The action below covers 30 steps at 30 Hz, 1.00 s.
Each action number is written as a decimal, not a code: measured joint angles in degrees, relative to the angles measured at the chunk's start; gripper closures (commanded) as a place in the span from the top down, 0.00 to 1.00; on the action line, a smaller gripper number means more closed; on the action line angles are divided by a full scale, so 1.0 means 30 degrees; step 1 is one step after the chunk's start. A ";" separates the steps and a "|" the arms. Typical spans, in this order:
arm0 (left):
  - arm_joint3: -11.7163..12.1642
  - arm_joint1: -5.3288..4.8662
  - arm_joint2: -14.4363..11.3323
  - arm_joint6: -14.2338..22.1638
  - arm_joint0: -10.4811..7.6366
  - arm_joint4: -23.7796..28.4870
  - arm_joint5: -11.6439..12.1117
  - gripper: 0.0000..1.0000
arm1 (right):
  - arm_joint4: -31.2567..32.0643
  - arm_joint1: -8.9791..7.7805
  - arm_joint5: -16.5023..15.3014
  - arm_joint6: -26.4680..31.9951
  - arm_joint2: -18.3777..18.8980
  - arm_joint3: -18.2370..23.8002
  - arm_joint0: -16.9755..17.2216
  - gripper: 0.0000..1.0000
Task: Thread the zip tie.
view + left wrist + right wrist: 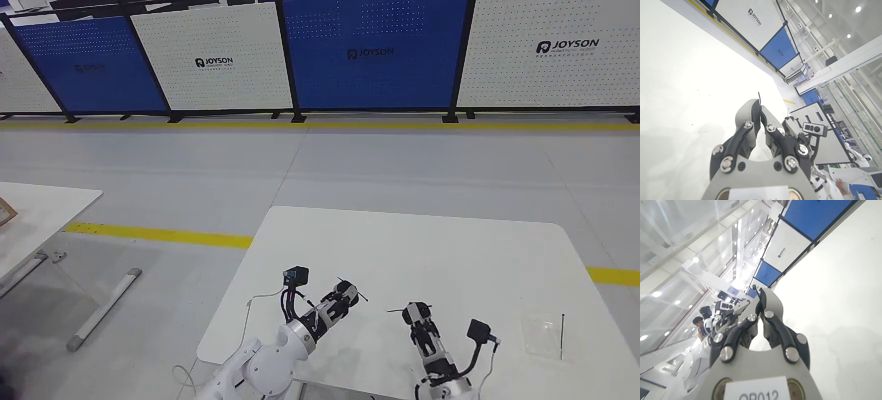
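Inside left gripper (760,106), zip tie (759,97) (mostly hidden)

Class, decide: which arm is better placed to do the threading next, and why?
Probably left. The left gripper is shut on the zip tie's thin tail, whose tip sticks out free; the right gripper pinches the blocky head end and can hold it steady.

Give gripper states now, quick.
Left gripper: shut on zip tie tail.
Right gripper: shut on zip tie head end.
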State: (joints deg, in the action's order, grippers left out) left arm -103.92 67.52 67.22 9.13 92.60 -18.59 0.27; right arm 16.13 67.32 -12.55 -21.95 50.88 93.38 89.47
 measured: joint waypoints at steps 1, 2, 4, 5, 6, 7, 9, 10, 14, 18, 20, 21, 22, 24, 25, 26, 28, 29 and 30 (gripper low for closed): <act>0.0000 0.0000 0.0000 0.0000 0.0000 0.0000 0.0000 0.00 | 0.0222 0.0102 0.0388 -0.0601 -0.0095 0.0075 0.0030 0.00; 0.0000 0.0000 0.0000 0.0000 0.0000 0.0000 0.0000 0.00 | 0.0353 0.0178 0.0675 -0.0992 -0.0161 0.0130 0.0020 0.00; 0.0000 0.0000 0.0000 0.0000 0.0000 0.0000 0.0000 0.00 | 0.0575 0.0356 0.1236 -0.1600 -0.0368 0.0255 -0.0043 0.00; 0.0000 0.0000 0.0000 0.0000 0.0000 0.0000 0.0000 0.00 | 0.0708 0.0433 0.1485 -0.1753 -0.0480 0.0292 -0.0094 0.00; 0.0000 0.0000 0.0000 0.0000 0.0000 0.0000 0.0000 0.00 | 0.0905 0.0515 0.1795 -0.1915 -0.0613 0.0305 -0.0160 0.00; 0.0000 0.0000 0.0000 0.0000 0.0000 0.0000 0.0000 0.00 | 0.1214 0.0637 0.2261 -0.2130 -0.0841 0.0281 -0.0269 0.00; 0.0000 0.0000 0.0000 0.0000 0.0000 0.0000 0.0000 0.00 | 0.1644 0.0837 0.2921 -0.2235 -0.1269 0.0119 -0.0494 0.00; 0.0000 0.0000 0.0000 0.0000 0.0000 0.0000 0.0000 0.00 | 0.1816 0.0957 0.3221 -0.2196 -0.1502 -0.0020 -0.0658 0.00; 0.0000 0.0000 0.0000 0.0000 0.0000 0.0000 0.0000 0.00 | 0.1475 0.1139 0.2919 -0.1604 -0.1645 -0.0253 -0.0796 0.00; 0.0000 0.0000 0.0000 0.0000 0.0000 0.0000 0.0000 0.00 | 0.1410 0.1134 0.2854 -0.1546 -0.1611 -0.0249 -0.0778 0.00; 0.0000 0.0000 0.0000 0.0000 0.0000 0.0000 0.0000 0.00 | 0.1418 0.1134 0.2864 -0.1554 -0.1613 -0.0247 -0.0779 0.00; 0.0000 0.0000 0.0000 0.0000 0.0000 0.0000 0.0000 0.00 | 0.1419 0.1134 0.2864 -0.1554 -0.1613 -0.0247 -0.0779 0.00; 0.0000 0.0000 -0.0001 0.0000 -0.0002 0.0000 0.0000 0.00 | 0.1419 0.1134 0.2864 -0.1554 -0.1614 -0.0247 -0.0779 0.00; -0.0015 0.0026 -0.0056 -0.0117 -0.0081 0.0103 -0.0026 0.00 | 0.1419 0.1134 0.2864 -0.1554 -0.1614 -0.0247 -0.0779 0.00; -0.0049 0.0070 -0.0136 -0.0346 -0.0191 0.0311 -0.0129 0.00 | 0.1419 0.1134 0.2864 -0.1554 -0.1614 -0.0247 -0.0779 0.00; -0.0084 0.0104 -0.0229 -0.0502 -0.0292 0.0407 -0.0248 0.00 | 0.1419 0.1134 0.2864 -0.1554 -0.1614 -0.0247 -0.0779 0.00; -0.0174 0.0163 -0.0475 -0.0780 -0.0504 0.0274 -0.0538 0.00 | 0.1419 0.1134 0.2864 -0.1554 -0.1614 -0.0247 -0.0779 0.00; -0.0212 0.0182 -0.0586 -0.0924 -0.0555 0.0080 -0.0665 0.00 | 0.1419 0.1134 0.2864 -0.1554 -0.1614 -0.0247 -0.0779 0.00; -0.0248 0.0198 -0.0704 -0.1046 -0.0568 -0.0115 -0.0790 0.00 | 0.1419 0.1135 0.2871 -0.1563 -0.1603 -0.0245 -0.0778 0.00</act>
State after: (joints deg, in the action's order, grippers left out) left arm -104.67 68.12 65.11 5.99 90.89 -18.94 -2.10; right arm 20.39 70.73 -3.94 -26.64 46.07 92.65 87.14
